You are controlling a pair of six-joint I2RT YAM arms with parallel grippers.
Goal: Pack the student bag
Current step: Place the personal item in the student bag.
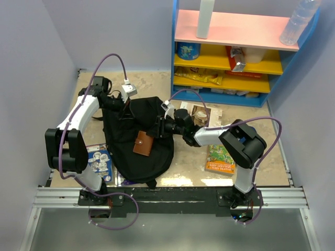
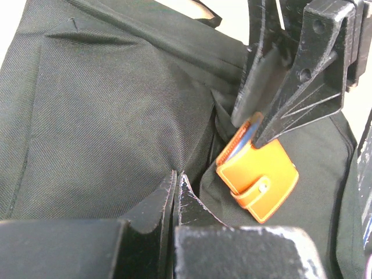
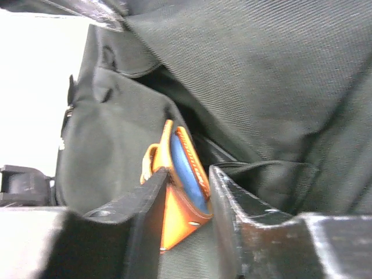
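Left wrist: pinching limp black fabric backpack [image 2: 104, 104] by a fold, left gripper [image 2: 176, 174]; nipping orange leather wallet [image 2: 261, 177], right gripper [image 2: 247, 131].

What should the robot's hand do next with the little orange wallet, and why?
Probably finish closing the right hand on the orange wallet: its fingers sit either side of it, though a firm grip isn't clear yet. The left hand is shut on the black bag, pinching its fabric.

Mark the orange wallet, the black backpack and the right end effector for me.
orange wallet [image 2: 267, 171], left wrist view, its front face.
black backpack [image 1: 123, 151], top external view, main panel.
right end effector [image 3: 189, 174], right wrist view, between fingertips.
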